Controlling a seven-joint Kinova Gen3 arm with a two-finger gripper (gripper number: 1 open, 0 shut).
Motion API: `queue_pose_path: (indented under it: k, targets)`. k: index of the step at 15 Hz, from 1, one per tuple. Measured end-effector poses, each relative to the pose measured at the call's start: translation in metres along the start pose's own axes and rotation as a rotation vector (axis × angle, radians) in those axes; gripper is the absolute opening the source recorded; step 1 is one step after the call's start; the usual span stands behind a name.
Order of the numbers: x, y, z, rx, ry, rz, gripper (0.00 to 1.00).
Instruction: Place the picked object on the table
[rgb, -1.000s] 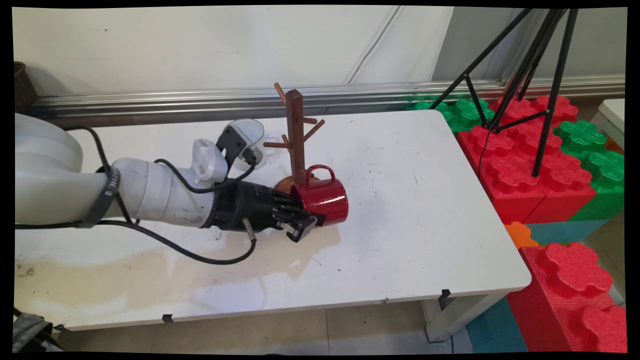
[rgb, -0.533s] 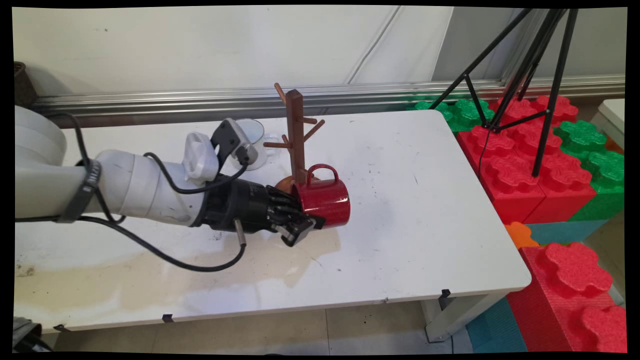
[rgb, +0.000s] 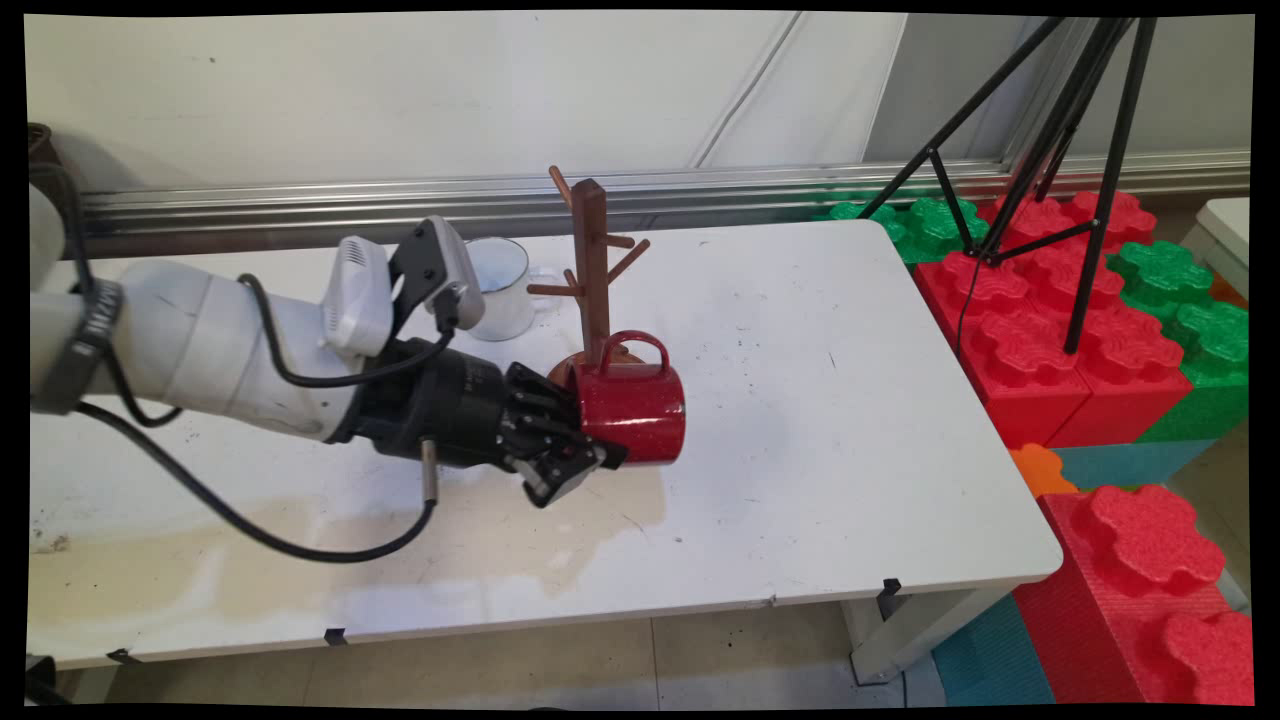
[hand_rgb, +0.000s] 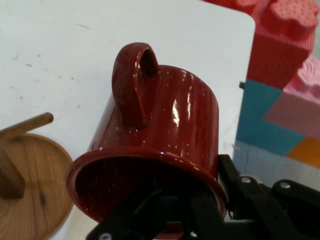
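Gripper (rgb: 590, 462) clamped on the rim of the red mug (rgb: 632, 410): one finger inside the mouth, the other outside against the wall (the hand view shows the black linkage running into the opening and beside it). A rim pinch like this leaves the handle free.

Mug held on its side, clear of the table (rgb: 800, 400), mouth toward the gripper, base pointing away from it. Handle (hand_rgb: 134, 82) is uppermost, loop standing up from the mug's side.

Just behind the mug, on the gripper's far side toward the wall, stands the wooden mug tree (rgb: 590, 270): upright post, short pegs angling up, round base (hand_rgb: 30, 190) flat on the table. The mug's handle overlaps the lower post in the main view; whether they touch cannot be told. In the hand view the base and one peg lie just left of the mug's mouth.

Further back, beyond the wrist, a white enamel mug (rgb: 500, 285) stands upright on the table, near the tree.

Well off past the mug's base: coloured foam blocks (rgb: 1080, 330) and a black tripod (rgb: 1060, 150) beside the table's end.
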Motion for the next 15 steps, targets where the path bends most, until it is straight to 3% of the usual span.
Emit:
queue_pose_path:
  k: [7, 15]
  targets:
    - [0.005, 0.007, -0.036, 0.013, -0.121, 0.061, 0.00]
    - [0.004, 0.003, -0.076, 0.109, -0.288, 0.102, 0.00]
